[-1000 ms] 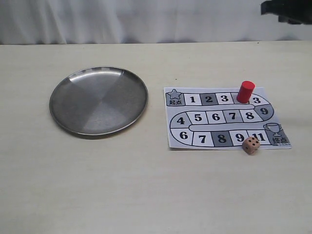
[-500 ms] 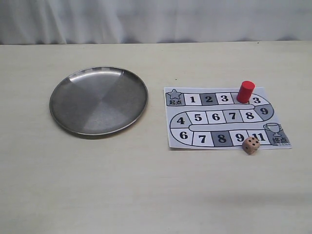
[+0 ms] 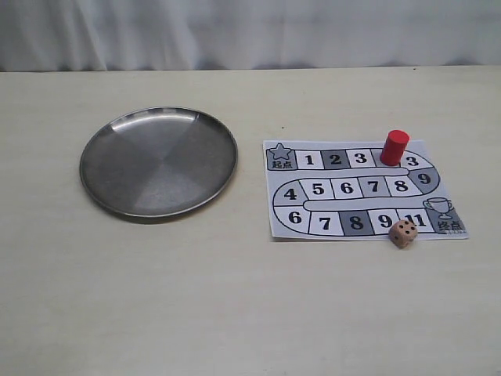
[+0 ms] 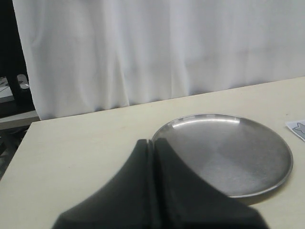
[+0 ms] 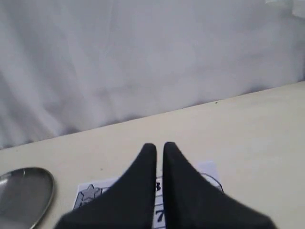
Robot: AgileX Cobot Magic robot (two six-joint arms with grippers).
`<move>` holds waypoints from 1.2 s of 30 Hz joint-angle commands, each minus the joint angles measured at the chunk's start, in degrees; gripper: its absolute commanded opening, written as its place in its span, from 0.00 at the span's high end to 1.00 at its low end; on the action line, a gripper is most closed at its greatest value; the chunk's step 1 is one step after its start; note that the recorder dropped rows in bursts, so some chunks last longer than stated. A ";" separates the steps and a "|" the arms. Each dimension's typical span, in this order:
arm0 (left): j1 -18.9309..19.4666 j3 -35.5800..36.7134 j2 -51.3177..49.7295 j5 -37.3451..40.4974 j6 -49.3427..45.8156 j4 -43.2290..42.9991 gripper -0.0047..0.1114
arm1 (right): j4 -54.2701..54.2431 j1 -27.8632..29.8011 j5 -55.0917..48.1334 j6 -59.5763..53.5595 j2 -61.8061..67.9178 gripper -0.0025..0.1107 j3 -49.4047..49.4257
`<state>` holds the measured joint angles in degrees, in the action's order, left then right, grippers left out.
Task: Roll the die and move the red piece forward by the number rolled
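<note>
The red piece (image 3: 394,147) stands upright on the game board (image 3: 356,205), in the top row on the square just right of the first "3". The die (image 3: 403,233), a pinkish-tan cube with dark pips, rests at the board's near edge below square 11. Neither gripper appears in the exterior view. My left gripper (image 4: 153,141) is shut and empty, raised near the steel plate (image 4: 228,152). My right gripper (image 5: 159,145) is shut with only a hairline slit, holding nothing, raised short of the board (image 5: 90,194). Die and piece are hidden in both wrist views.
A round steel plate (image 3: 158,161) lies empty left of the board. A white curtain (image 3: 250,31) hangs behind the table's far edge. Bare tabletop (image 3: 235,313) stretches in front of the plate and board.
A dark part of an arm at the exterior view's upper right corner one second ago has gone out of view. Plate, board, piece and die have not moved.
</note>
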<state>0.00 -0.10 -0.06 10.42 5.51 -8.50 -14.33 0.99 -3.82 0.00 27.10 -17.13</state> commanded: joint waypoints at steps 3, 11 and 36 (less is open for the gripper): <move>-0.03 0.10 0.06 -0.49 0.14 0.21 0.96 | -0.20 0.16 1.06 -0.59 -2.39 0.94 8.19; -0.03 0.10 0.06 -0.49 0.14 0.21 0.96 | 5.45 0.16 5.76 4.94 -5.65 0.94 14.61; -0.03 0.10 0.06 -0.49 0.14 0.21 0.96 | 5.34 0.16 1.37 -0.68 -12.87 0.94 17.13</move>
<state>0.00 -0.10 -0.06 10.42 5.51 -8.50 -9.37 0.99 -0.71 0.63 16.63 -0.18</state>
